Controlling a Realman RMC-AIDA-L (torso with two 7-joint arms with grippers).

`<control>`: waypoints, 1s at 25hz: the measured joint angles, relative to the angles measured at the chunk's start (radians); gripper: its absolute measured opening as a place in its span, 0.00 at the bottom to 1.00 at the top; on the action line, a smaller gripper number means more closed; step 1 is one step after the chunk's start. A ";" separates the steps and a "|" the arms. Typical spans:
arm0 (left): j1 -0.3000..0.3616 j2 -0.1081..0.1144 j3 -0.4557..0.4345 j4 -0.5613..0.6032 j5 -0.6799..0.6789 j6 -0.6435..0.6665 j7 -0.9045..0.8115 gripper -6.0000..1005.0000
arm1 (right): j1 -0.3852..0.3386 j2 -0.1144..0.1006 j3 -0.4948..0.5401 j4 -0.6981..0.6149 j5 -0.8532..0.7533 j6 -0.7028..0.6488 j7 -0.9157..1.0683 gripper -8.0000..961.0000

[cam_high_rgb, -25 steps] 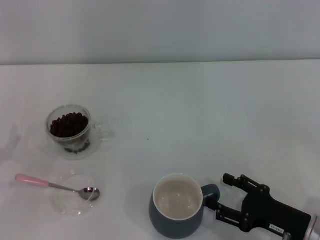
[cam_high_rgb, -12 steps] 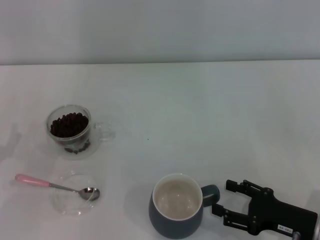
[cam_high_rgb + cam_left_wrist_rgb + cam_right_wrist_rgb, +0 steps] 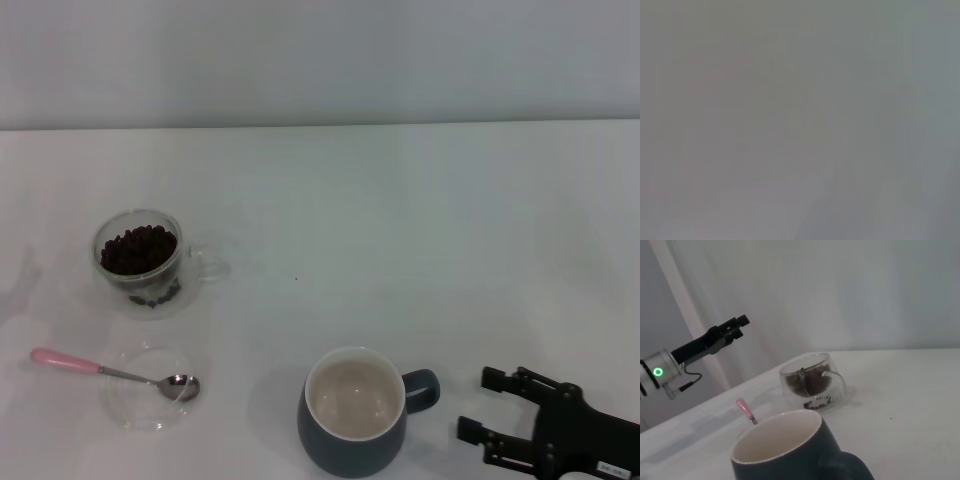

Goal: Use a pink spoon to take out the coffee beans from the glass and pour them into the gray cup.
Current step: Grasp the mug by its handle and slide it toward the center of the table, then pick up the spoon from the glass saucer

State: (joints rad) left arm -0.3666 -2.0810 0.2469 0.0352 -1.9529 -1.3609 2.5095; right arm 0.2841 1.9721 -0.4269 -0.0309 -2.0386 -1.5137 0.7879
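The glass (image 3: 140,262) (image 3: 810,381) stands at the left of the table, holding coffee beans (image 3: 138,249) (image 3: 807,383). Nearer me lies the pink spoon (image 3: 66,361) (image 3: 745,409), its metal bowl resting on a flat clear dish (image 3: 148,401). The gray cup (image 3: 354,415) (image 3: 786,452) stands upright near the front edge, cream inside, handle pointing right. My right gripper (image 3: 480,405) is open and empty, a short gap to the right of that handle. In the right wrist view my left gripper (image 3: 741,321) hangs in the air beyond the table's left side. The left wrist view shows only grey.
The white table (image 3: 400,230) stretches back to a pale wall. A few beans show through the foot of the glass (image 3: 152,296).
My right gripper has drawn back from the gray cup's handle toward the near right corner, staying open. The cup, glass and spoon have not moved.
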 joint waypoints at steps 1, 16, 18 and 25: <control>0.000 0.000 0.000 0.000 0.000 0.000 0.000 0.86 | -0.009 -0.003 -0.001 -0.010 0.001 -0.009 0.004 0.88; 0.027 0.002 0.008 0.003 -0.004 -0.013 0.004 0.86 | -0.135 0.029 0.075 -0.146 0.333 -0.025 -0.013 0.88; 0.038 0.003 0.009 0.004 0.003 -0.019 0.005 0.86 | -0.132 0.034 0.103 -0.130 0.373 -0.026 -0.051 0.88; 0.111 0.004 0.009 0.001 0.050 -0.064 -0.033 0.86 | -0.070 0.037 0.211 -0.007 0.657 -0.039 -0.272 0.88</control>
State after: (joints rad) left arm -0.2556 -2.0765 0.2563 0.0360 -1.9031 -1.4247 2.4770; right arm 0.2145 2.0095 -0.2158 -0.0382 -1.3815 -1.5532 0.5158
